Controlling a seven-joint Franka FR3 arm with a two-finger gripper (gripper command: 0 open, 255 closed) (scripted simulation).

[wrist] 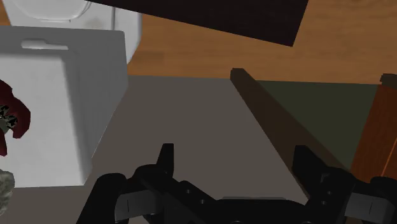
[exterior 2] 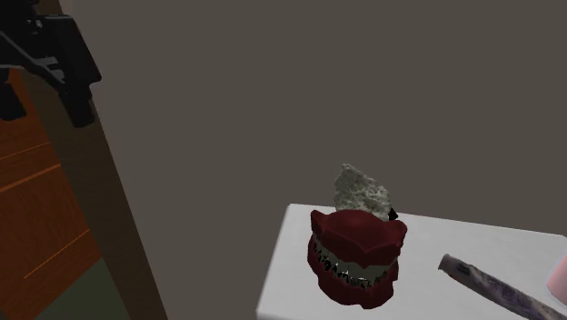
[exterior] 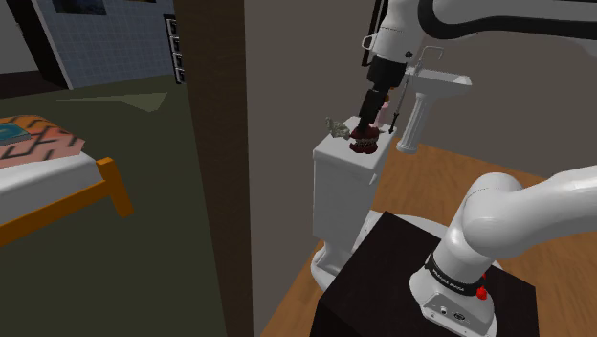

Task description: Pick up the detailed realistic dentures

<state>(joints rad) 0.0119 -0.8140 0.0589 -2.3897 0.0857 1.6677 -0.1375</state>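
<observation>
Pincer (wrist: 234,167) wide open, the two black fingers (wrist: 167,159) stand well apart with nothing between them, nothing held. Dentures (exterior 2: 356,259): dark red gums, greyish teeth, upright on the white toilet tank lid (exterior 2: 291,273), near its edge on the second exterior view's left. Grey rock-like lump (exterior 2: 361,193) is right behind the dentures, touching or nearly so; cannot tell which. Purplish tube (exterior 2: 495,286) lies flat on the same lid, to the second exterior view's right of the dentures and apart from them. Pink object (exterior 2: 559,277) at that view's right edge, cut off, cannot tell what it is.

Shoulder view: the arm reaches up and left from the black stand (exterior: 383,278), and the pincer hangs off to the side of the tank, clear of the dentures, not touching them. White pedestal sink (exterior: 442,81) stands just beyond the tank. Bed (exterior: 48,163) with an orange frame is far to that view's left, past a dark wall.

Wrist view: the dentures sit on the tank lid off to one side of the pincer, outside the fingers. Wooden floor (wrist: 191,57) lies beyond.
</observation>
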